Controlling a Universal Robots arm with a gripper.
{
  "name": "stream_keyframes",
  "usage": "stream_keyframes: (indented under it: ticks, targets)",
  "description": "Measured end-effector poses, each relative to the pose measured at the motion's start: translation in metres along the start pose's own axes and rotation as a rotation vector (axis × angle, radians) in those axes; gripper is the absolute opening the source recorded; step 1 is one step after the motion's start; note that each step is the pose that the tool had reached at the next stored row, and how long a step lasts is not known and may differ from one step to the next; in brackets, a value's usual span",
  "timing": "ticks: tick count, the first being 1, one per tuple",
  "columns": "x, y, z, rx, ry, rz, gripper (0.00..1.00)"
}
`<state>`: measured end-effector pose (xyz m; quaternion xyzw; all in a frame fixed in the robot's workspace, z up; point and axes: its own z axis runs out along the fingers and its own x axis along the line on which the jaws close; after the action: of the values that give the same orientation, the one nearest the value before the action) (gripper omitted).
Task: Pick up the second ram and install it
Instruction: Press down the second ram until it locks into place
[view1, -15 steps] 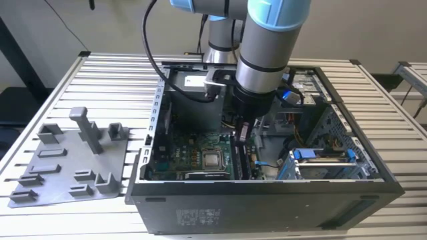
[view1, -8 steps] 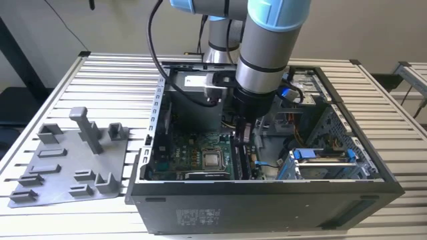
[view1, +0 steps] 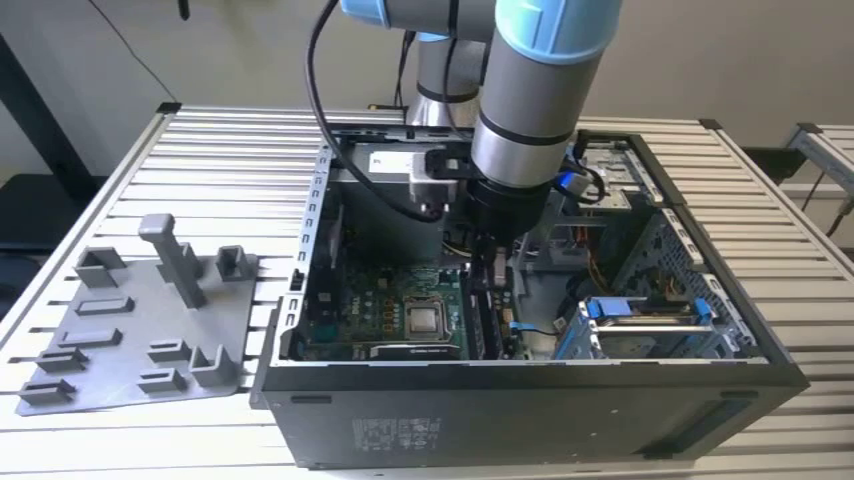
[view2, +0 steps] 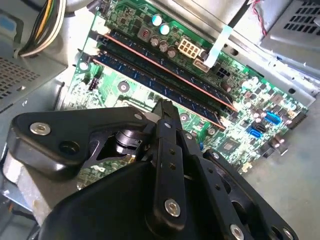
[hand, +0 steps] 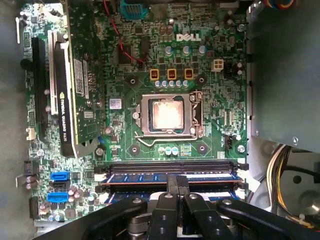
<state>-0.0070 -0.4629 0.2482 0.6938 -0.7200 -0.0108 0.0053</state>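
While the arm reaches down into the open computer case (view1: 534, 420), the claw (view1: 491, 270) hangs just over the long memory slots at the edge of the green motherboard (view1: 387, 300). In both wrist views the claw (hand: 177, 182) (view2: 165, 107) has its two black fingers pressed together, with nothing seen between them. The second ram (hand: 130, 188) looks to be sitting in its slot, a long dark strip running right under the fingertips. I cannot tell if the tips touch it. Another dark stick (hand: 150, 168) lies in a slot next to it. Past those slots is the shiny square chip socket (hand: 167, 114), and a card (hand: 65, 100) stands on edge farther off. On the slatted table (view1: 240, 150), at the exterior view's left, the grey plastic holder (view1: 134, 330) with its posts sits beside the case.
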Motion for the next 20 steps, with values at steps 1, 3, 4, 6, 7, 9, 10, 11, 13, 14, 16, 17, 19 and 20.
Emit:
stream_keyframes:
  ticks: [1,3,4,6,7,9,10,11,13,14,16,17,19,20]
  targets:
    - [0.0000,0.0000,0.0000,0.0000,0.0001,-0.007,0.11]
    - [0.0000,0.0001,0.0000,0.0001,0.0002,-0.007,0.11]
    - [0.0000,0.0001,0.0000,0.0002,0.0002,-0.007,0.11]
    - [-0.0001,0.0000,0.0008,0.0004,-0.0004,-0.005,0.11]
    - [0.0000,-0.0001,0.0015,0.0004,-0.0007,-0.002,0.11]
    - [0.0000,-0.0002,0.0034,0.0003,-0.0014,0.006,0.11]
    - [0.0000,-0.0003,0.0045,0.0003,-0.0019,0.010,0.11]
    - [0.0000,-0.0005,0.0055,0.0003,-0.0022,0.013,0.11]
    - [0.0000,-0.0007,0.0076,0.0003,-0.0022,0.016,0.11]
    - [0.0000,-0.0008,0.0089,0.0003,-0.0023,0.016,0.11]
    - [0.0000,-0.0020,0.0109,0.0000,-0.0023,0.015,0.11]
    - [0.0000,-0.0023,0.0125,0.0000,-0.0023,0.015,0.11]
    - [0.0000,-0.0027,0.0161,-0.0001,-0.0022,0.015,0.11]
    - [0.0000,-0.0028,0.0180,-0.0001,-0.0023,0.015,0.11]
